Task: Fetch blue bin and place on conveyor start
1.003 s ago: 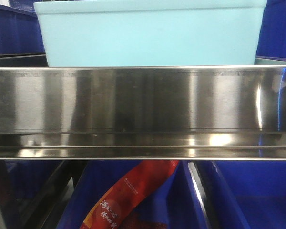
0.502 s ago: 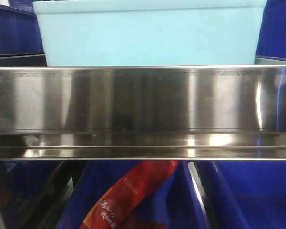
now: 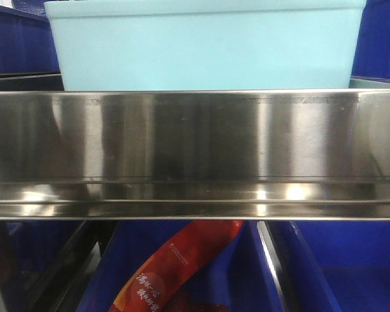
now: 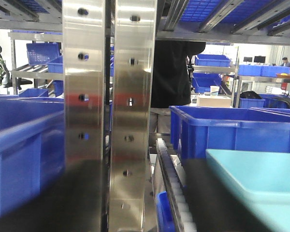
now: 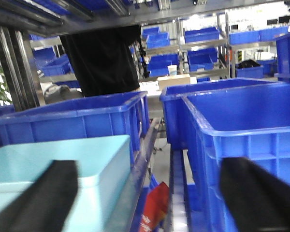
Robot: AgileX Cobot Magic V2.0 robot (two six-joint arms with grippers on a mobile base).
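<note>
Right gripper point(image 5: 154, 193): wide open and holding nothing. Its two dark fingers point(image 5: 48, 198) stand far apart at the lower corners of the right wrist view.
Left gripper: spread cannot be told. Only dark blurred masses lie along the bottom edge of the left wrist view.
Blue bin point(image 3: 208, 45): on the left side of the right gripper, with its rim passing behind the left finger. Whether they touch cannot be told.
Front view only: the blue bin's long plain wall rises straight behind a steel rail point(image 3: 195, 136) that spans the full width. A red packet point(image 3: 175, 266) lies in a dark blue container on the level below.
Right wrist view only: dark blue bins point(image 5: 241, 121) sit on the gripper's right side, with the nearest wall just behind the right finger. A person in black point(image 5: 101, 53) stands well beyond the racking.
Left wrist view only: two perforated steel uprights point(image 4: 130, 96) stand close ahead. A roller track point(image 4: 176, 203) runs beside them. One corner of the blue bin shows at the lower right.
Blue bin contents: the open top appears only in the wrist views, and what shows of the inside holds nothing.
</note>
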